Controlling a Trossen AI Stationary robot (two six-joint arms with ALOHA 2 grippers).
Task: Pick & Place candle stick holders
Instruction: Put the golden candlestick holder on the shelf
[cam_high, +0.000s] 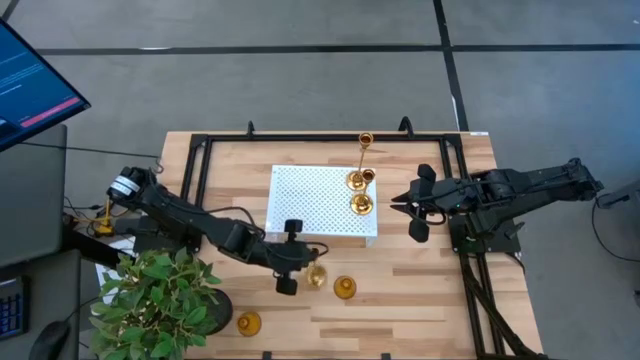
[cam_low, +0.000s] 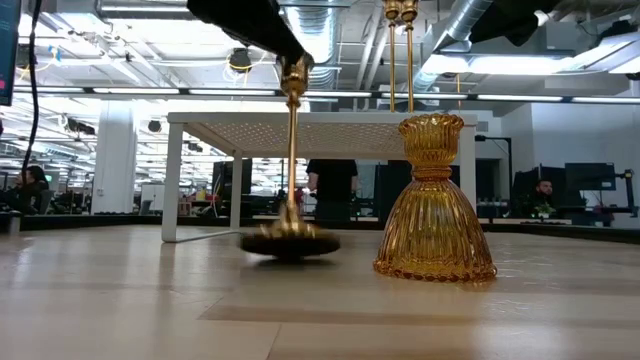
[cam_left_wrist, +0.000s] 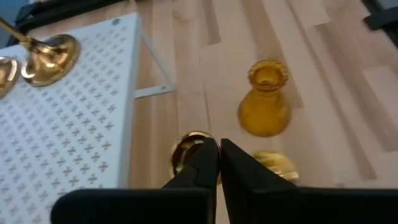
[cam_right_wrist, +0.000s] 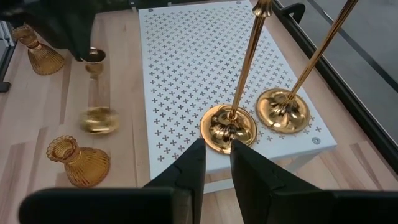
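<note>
Brass stem (cam_low: 292, 160) — ribbed amber glass holder (cam_low: 434, 200)

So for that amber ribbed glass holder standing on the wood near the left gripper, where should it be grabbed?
Grip the amber glass holder at its narrow neck under the cup, coming from above. It stands upright, and its flared ribbed skirt looks too wide and sloped to pinch securely.

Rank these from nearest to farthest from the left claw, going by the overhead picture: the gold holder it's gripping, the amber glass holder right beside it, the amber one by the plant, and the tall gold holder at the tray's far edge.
From the left gripper:
1. Gripped gold holder, between its fingers.
2. Amber holder, just to its right on the wood.
3. Amber holder by the plant, toward the front-left.
4. Tall gold holder, standing near the white tray's back-right edge.
</note>
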